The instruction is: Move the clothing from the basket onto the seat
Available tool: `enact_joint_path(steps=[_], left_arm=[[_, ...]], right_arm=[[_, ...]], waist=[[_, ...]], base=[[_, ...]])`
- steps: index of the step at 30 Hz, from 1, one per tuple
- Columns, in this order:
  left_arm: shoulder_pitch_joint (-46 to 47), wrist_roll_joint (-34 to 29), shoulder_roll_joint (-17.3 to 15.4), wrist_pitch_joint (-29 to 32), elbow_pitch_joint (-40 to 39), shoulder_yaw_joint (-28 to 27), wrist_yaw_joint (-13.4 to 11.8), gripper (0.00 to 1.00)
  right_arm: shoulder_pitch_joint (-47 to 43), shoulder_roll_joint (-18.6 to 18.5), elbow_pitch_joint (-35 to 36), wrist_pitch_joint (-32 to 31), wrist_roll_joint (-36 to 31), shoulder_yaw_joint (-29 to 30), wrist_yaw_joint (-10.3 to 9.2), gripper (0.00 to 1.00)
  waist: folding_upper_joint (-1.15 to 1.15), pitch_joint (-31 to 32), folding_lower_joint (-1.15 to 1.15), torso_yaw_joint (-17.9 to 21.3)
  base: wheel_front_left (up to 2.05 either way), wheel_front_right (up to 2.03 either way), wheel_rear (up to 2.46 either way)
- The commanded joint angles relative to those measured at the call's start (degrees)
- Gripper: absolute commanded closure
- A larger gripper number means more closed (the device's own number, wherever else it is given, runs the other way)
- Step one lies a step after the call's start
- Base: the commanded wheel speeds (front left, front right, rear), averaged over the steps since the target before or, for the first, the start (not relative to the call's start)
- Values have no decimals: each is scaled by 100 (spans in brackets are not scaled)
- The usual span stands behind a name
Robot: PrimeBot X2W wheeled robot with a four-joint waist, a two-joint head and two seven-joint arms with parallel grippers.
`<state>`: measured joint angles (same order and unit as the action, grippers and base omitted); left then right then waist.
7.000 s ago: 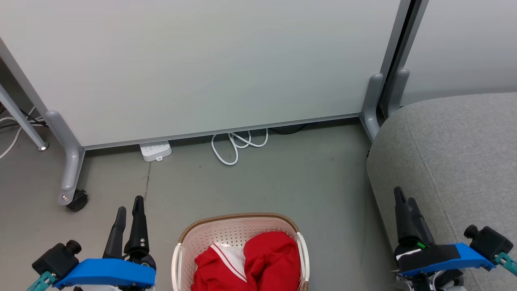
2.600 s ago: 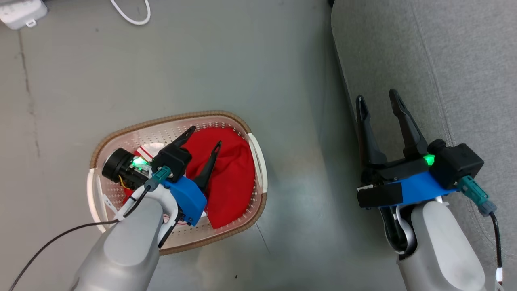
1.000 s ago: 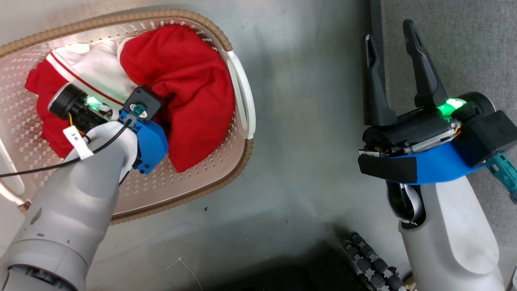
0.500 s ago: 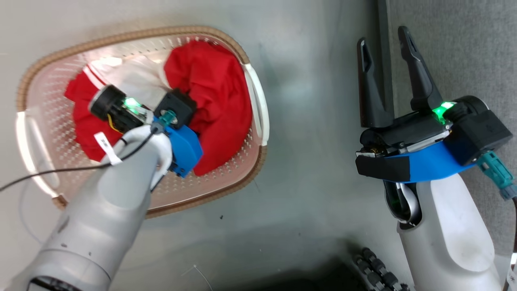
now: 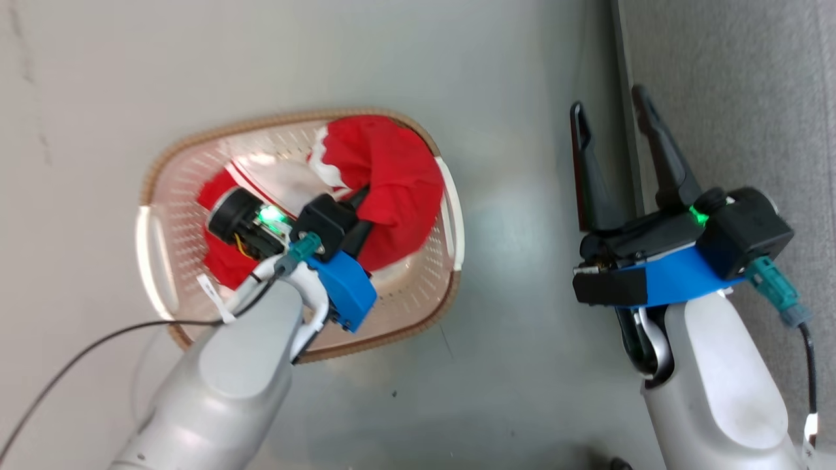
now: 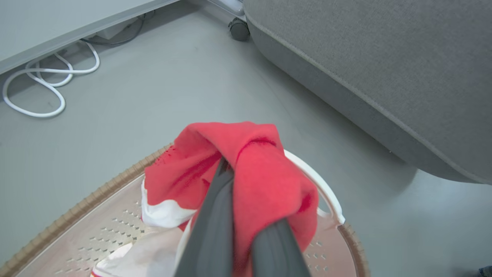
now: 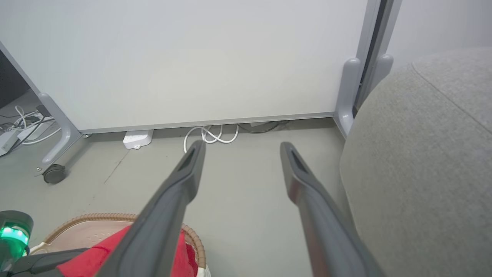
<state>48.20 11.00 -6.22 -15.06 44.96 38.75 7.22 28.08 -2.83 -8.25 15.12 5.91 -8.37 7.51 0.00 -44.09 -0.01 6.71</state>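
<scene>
In the head view, open grey floor is seen to the left of the basket and beyond it. The basket is set on that floor. Its brown woven rim is visible along the far and right sides, and a white handle is seen on its left side. The left gripper is reached into the basket from the near side, its fingers pressed together on a fold of the plain red garment. In the left wrist view the cloth is draped over both fingers and bunched up above the rim.

That garment is crowded against the basket's right rim, within its outline. The red-and-white garment is lying in the basket to the left of it, partly hidden under the wrist.

Between the basket's right side and the seat a broad strip of floor is left open. The right gripper is held above that strip, well apart from the basket, with its fingers spread wide. One finger is seen over the floor and the other over the seat's straight edge. The seat's grey top is carried on to the right border of the view.

In the right wrist view the floor is closed off at the far side by a partition panel, with a white cable looped at its foot.
</scene>
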Motion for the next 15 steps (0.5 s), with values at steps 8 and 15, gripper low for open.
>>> enact_joint_path(steps=[8, 15], left_arm=[[-642, -37, 148, -18, -778, -147, 28, 100], [-970, -23, 143, -18, -1317, -252, 34, 100]], right_arm=[[-373, -10, -231, 6, -79, 66, -4, 0], [-666, -9, -356, 6, -42, 118, -4, 0]], waist=[[0, 1085, 1, -387], [0, 1801, 1, -499]], base=[[0, 0, 0], [0, 0, 0]])
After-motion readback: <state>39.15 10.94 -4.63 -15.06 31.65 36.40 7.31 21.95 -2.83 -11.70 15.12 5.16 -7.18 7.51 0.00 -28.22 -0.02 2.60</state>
